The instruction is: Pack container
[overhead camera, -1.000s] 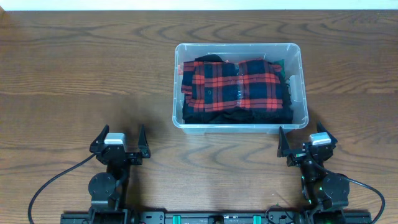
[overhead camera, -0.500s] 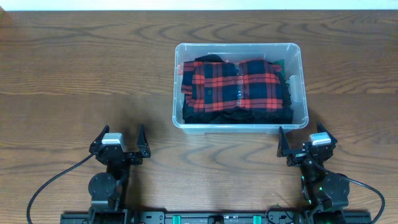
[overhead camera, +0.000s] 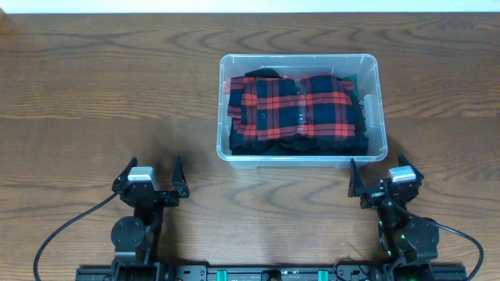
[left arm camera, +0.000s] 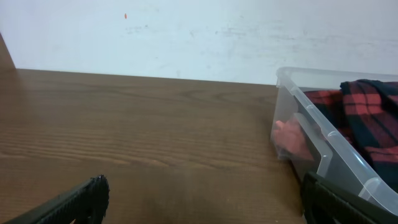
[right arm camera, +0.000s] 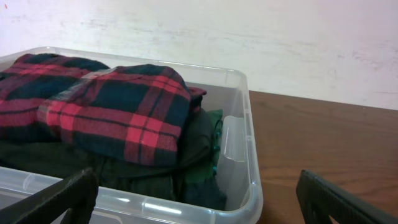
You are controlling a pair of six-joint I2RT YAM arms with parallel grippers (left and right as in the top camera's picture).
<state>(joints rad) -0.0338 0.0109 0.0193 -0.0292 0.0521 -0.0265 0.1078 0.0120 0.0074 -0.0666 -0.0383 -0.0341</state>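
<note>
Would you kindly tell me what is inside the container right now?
In the container, a folded red-and-black plaid garment lies on top of dark clothes, with green fabric at one end. Whatever lies under the pile, and the container's floor, is covered.

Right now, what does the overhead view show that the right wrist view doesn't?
Only overhead: the left gripper, open, the table left of the container, and the container's full outline. Only right wrist: the pile in profile, reaching about rim height, and the white wall behind. Both: the container, the red-and-black plaid shirt on top of dark clothes, and the right gripper, open and empty.
</note>
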